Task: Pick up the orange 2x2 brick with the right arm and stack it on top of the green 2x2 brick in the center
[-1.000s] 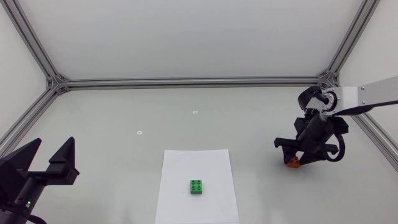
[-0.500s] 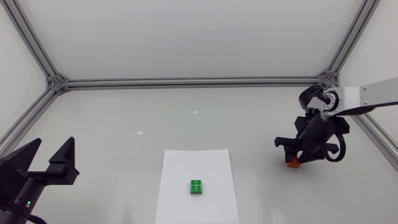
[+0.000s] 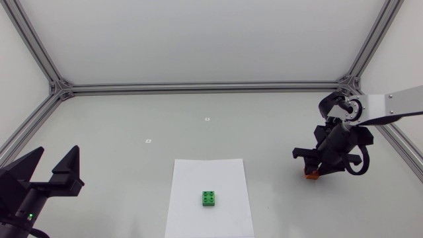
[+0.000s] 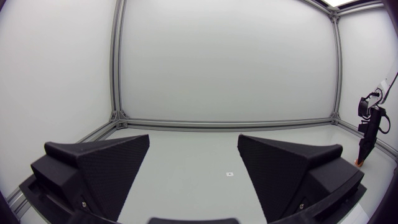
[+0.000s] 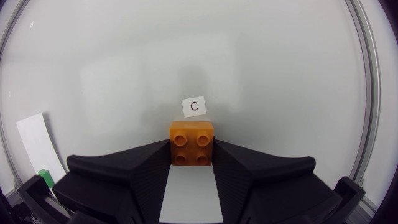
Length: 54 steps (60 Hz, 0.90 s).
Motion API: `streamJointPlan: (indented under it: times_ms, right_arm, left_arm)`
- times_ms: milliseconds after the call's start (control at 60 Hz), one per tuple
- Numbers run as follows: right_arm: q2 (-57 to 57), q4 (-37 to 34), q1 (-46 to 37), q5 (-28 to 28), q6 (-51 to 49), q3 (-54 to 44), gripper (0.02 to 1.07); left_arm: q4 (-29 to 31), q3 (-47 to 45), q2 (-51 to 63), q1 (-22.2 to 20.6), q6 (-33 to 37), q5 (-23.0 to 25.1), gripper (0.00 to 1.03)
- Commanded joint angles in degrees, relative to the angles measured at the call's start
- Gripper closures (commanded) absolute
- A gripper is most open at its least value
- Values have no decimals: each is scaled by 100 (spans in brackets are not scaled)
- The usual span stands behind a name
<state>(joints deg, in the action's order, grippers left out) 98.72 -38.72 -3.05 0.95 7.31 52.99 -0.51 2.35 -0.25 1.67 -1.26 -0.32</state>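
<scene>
Right pincer [image 5: 191, 155] barely shifts this last second, clamped on the orange brick [image 5: 191, 142] between its fingers; lift toward the green brick [image 3: 210, 198], well aside, seems next.

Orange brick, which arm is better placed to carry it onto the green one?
Right. The right gripper has its fingers on both sides of the orange 2x2 brick, clamping it. The left gripper stands open far off at the left, holding nothing.
</scene>
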Motion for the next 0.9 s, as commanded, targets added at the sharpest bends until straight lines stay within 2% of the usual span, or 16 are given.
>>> streamJointPlan:
  times_ms: [0, 200, 533, 633, 733, 883]
  right_arm:
    - [-213, 22, 50, -86, -37, -166, 68]
    - [-652, 5, 226, -165, -476, -263, 71]
    - [-1241, -215, 982, -192, -1250, -228, 78]
    - [-1294, -259, 1324, -192, -1478, -237, 78]
    - [-1302, -268, 1940, -376, -2137, -307, 79]
    - [-1408, -452, 2625, -394, -2234, -237, 78]
  left_arm:
    - [87, -235, -45, 9, 73, 23, 4]
    - [87, -235, -45, 9, 73, 23, 4]
    - [87, -235, -45, 9, 73, 23, 4]
    - [78, -235, -45, 9, 73, 23, 4]
    - [78, -235, -45, 9, 73, 23, 4]
    - [87, -235, -45, 9, 73, 23, 4]
